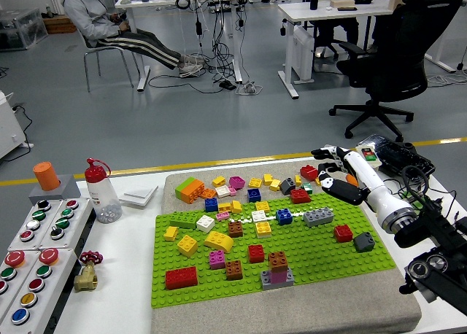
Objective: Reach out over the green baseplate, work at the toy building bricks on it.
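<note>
The green baseplate point(306, 257) lies on a grey mat and carries several scattered bricks, among them a long red brick point(180, 277), a yellow brick point(218, 241) and a brown-topped stack point(277, 268). More loose bricks sit on the mat behind it, such as the orange-and-green block point(190, 189). My right hand point(332, 175) hovers over the plate's back right corner, turned edge-on, with fingers stretched left and nothing in them. Its fingertips are above a red brick point(309, 172); a grey brick point(318, 216) and another red brick point(299, 196) lie just below. The left hand is out of view.
A button panel point(36, 250), a brass valve point(86, 272), a red-capped bottle point(102, 192) and an orange cylinder point(47, 176) stand at the left. A white pad point(139, 196) lies near the mat. A black device with cables point(398, 155) sits at the back right.
</note>
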